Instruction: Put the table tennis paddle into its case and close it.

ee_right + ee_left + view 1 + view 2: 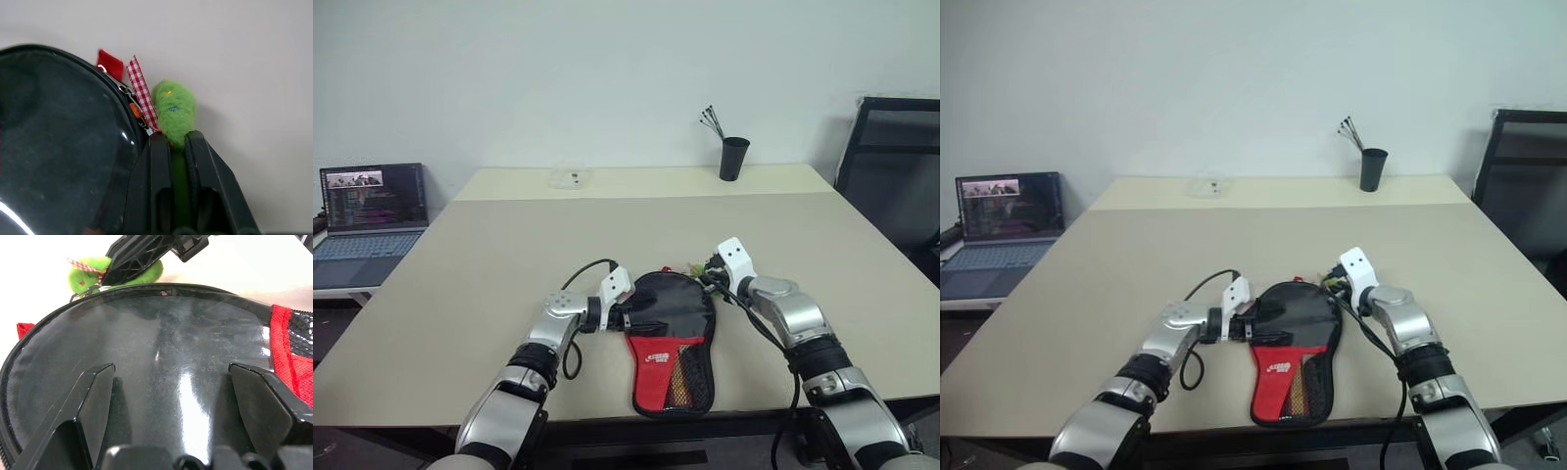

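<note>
Case (671, 343): lies flat at the near edge of the worktop (489, 274), red handle part toward the robot, black round part away from it; the zip rim looks drawn most of the way round.
Paddle: not visible as a separate thing; judged to be inside the case already, since the round part lies full and flat.
Left gripper (628, 315): at the case's left side, its fingers (95, 401) spread wide over the glossy black round part, one to each side, resting on or just above the surface; I cannot tell whether they press down.
Right gripper (709, 274): at the case's far right rim, its fingers (159, 181) pressed together, pinching the green fuzzy tag (175, 110) that hangs with a red checked ribbon (143, 93) from the zip pull.
Step in hand: closing the zip, with the left side steadying the case while the right pulls the tag along the rim.
Next move: judged to call for a steady pull following the curve of the rim, keeping the case from sliding; the soft tag could slip out of the pinch.
Cup (734, 158): far beyond the case, at the back of the worktop.
</note>
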`<move>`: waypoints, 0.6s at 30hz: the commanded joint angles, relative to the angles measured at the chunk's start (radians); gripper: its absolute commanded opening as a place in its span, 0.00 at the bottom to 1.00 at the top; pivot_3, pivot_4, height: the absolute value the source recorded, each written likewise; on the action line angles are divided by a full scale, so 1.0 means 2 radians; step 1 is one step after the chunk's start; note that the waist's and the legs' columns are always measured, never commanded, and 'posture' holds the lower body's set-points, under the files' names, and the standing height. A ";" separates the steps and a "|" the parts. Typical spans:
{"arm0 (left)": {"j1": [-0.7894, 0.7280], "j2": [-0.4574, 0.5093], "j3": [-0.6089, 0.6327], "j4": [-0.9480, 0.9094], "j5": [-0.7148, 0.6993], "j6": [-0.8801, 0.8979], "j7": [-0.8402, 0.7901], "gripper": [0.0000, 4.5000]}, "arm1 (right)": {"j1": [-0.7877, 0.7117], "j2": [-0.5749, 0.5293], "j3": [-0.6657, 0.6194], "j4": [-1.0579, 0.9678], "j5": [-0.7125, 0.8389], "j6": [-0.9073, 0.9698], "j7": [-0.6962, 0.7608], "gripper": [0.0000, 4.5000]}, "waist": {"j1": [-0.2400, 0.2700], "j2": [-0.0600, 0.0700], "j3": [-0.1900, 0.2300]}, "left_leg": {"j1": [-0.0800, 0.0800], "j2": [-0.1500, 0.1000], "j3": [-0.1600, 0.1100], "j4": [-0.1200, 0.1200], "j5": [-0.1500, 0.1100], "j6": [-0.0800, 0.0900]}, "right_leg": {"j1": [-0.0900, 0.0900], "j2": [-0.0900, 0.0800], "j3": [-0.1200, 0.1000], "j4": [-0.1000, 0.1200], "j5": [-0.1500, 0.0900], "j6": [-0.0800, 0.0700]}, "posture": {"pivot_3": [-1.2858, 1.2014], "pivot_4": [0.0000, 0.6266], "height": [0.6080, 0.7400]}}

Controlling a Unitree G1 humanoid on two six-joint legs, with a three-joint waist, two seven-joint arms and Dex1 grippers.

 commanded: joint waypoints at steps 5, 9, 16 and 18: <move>0.012 -0.005 -0.026 0.051 0.046 0.010 0.007 0.90 | 0.029 -0.057 -0.026 -0.086 0.006 0.052 0.001 0.00 | 0.004 0.000 0.000 | -0.001 0.000 0.000 0.000 0.000 0.000 | 0.000 -0.001 0.000 -0.001 0.000 0.000 | 0.52 0.24 1.00; 0.009 -0.009 -0.026 0.057 0.047 0.009 0.005 0.90 | 0.065 -0.093 -0.030 -0.153 0.016 0.088 0.017 0.00 | 0.004 0.000 0.000 | -0.001 0.000 0.000 0.000 0.000 0.000 | 0.000 -0.001 0.000 -0.002 0.000 0.000 | 0.52 0.24 1.00; 0.005 -0.018 -0.029 0.063 0.051 0.008 -0.005 0.90 | 0.154 -0.161 -0.043 -0.308 0.051 0.170 0.049 0.00 | 0.008 0.001 0.000 | -0.002 -0.002 -0.001 -0.002 -0.001 0.001 | 0.001 -0.001 -0.002 -0.006 0.000 0.001 | 0.52 0.24 1.00; 0.004 -0.019 -0.031 0.065 0.053 0.008 -0.007 0.90 | 0.170 -0.170 -0.047 -0.341 0.060 0.187 0.052 0.00 | 0.008 0.001 0.000 | -0.002 -0.004 -0.001 -0.002 -0.001 0.001 | 0.001 -0.002 -0.002 -0.007 0.000 0.001 | 0.52 0.24 1.00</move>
